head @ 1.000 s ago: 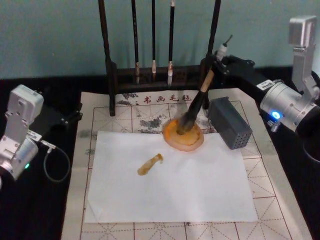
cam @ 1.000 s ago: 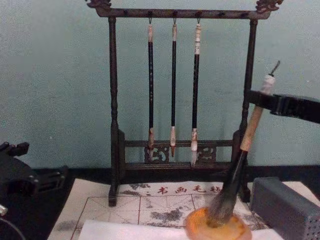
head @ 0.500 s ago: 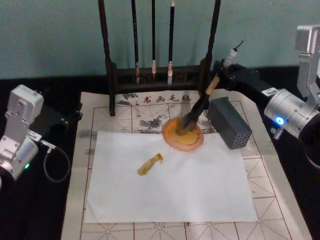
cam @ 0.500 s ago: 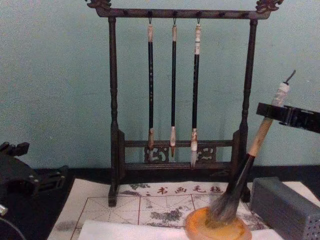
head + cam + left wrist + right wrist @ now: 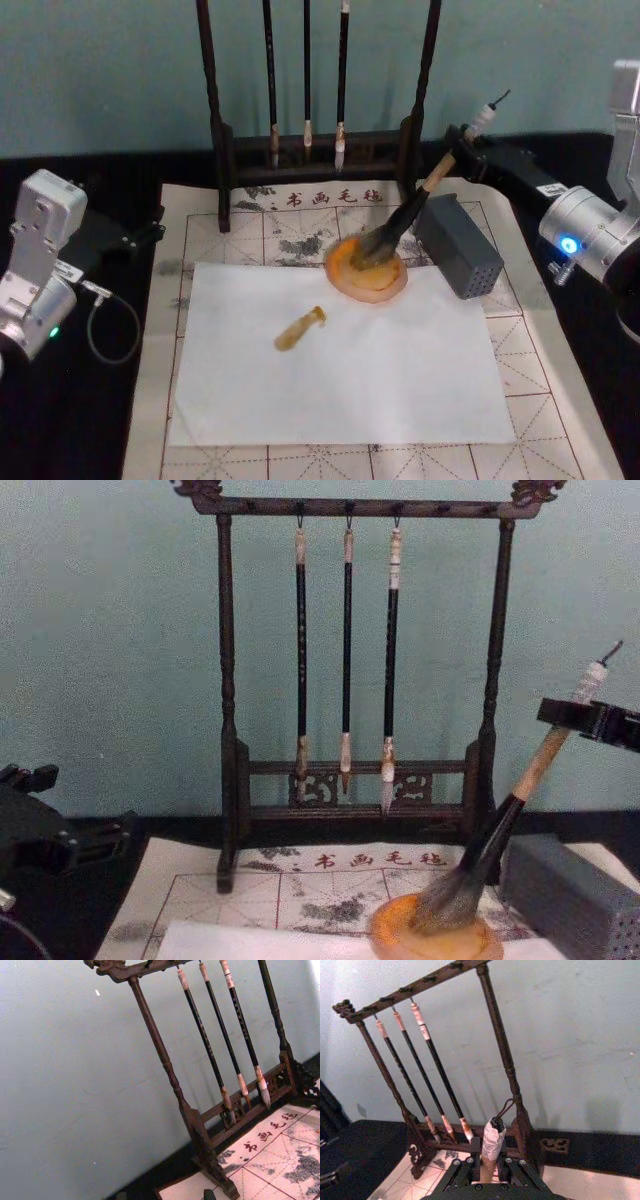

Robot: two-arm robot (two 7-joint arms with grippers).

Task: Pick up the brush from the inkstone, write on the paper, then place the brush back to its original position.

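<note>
One brush [image 5: 413,207] aslant in inkstone [image 5: 362,283]

The inkstone [image 5: 366,282] looks glossy, the brush [image 5: 405,213] wooden-handled, the paper [image 5: 350,370] seemingly matt.

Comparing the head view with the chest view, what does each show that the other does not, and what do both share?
Head view, not chest: the whole white paper with an amber stroke on it. Chest view, not head: the rack's top bar, where three thin brushes hang. Both: the brush leaning with its bristles in the inkstone, the right gripper shut on its handle, the grey box, the left gripper parked at the left.
</note>
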